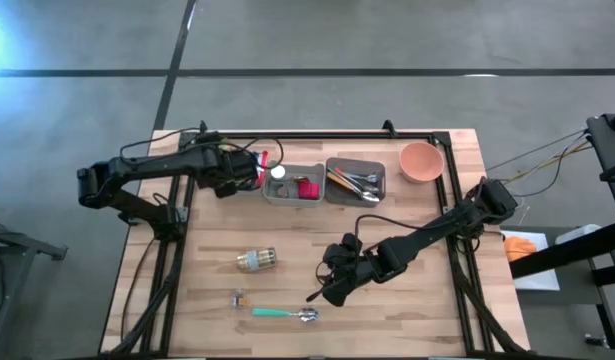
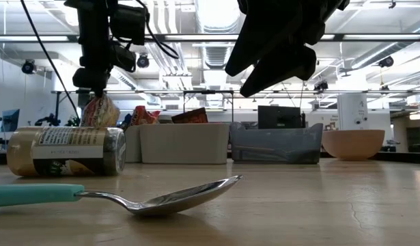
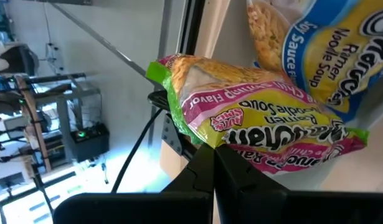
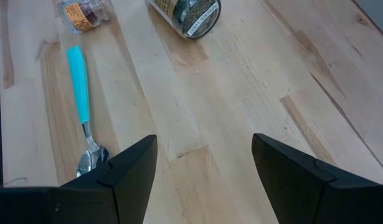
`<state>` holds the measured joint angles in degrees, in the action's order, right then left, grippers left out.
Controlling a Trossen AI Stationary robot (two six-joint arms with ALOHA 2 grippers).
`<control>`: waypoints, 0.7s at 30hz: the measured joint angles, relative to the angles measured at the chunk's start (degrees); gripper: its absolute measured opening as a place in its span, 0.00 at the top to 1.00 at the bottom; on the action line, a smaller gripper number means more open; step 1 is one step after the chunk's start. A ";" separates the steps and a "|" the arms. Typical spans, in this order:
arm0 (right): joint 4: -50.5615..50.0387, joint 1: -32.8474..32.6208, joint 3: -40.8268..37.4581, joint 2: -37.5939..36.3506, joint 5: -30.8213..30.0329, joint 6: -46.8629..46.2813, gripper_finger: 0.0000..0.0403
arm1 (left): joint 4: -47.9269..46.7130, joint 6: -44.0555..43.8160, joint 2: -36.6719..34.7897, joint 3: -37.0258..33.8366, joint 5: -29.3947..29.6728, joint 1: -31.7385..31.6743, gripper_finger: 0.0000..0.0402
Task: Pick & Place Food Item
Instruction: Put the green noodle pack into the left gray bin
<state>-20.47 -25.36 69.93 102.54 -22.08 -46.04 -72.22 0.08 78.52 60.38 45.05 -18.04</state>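
Desk (image 1: 407,310): pale wood planks, black frame. Spoon (image 1: 280,314): teal handle, silver bowl. Jar (image 1: 256,261): beige label, dark print. Bowl (image 1: 421,161): salmon pink. Left bin (image 1: 293,186) white, right bin (image 1: 355,181) grey. Ramen packet (image 3: 260,134): pink and yellow, green edge. Second noodle packet (image 3: 316,43): blue and yellow.

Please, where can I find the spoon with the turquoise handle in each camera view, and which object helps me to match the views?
High view: spoon lies near the table's front edge, bowl pointing right.
Low view: spoon in the foreground, handle running out at the left.
Left wrist view: not in it.
Right wrist view: spoon beside the left finger of the right tool.
Shared landmark: the spice jar lying on its side, just beyond the spoon.
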 joint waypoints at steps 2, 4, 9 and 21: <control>0.00 -0.02 0.00 0.00 0.02 0.00 0.35 | 0.46 0.56 0.00 -0.42 0.29 0.00 1.00; 0.00 -0.02 0.00 0.00 0.02 0.00 0.35 | 0.61 0.28 0.00 -0.97 0.43 0.00 1.00; 0.00 0.00 0.00 0.00 0.02 0.00 0.35 | 3.61 0.16 0.00 -3.54 -1.46 0.59 1.00; 0.02 0.00 0.00 0.00 0.02 -0.02 0.35 | 9.96 -1.95 0.00 -10.07 -10.03 2.80 1.00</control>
<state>-20.45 -25.36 69.93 102.54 -22.06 -46.06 -62.26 -1.87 78.52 50.30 35.02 -15.25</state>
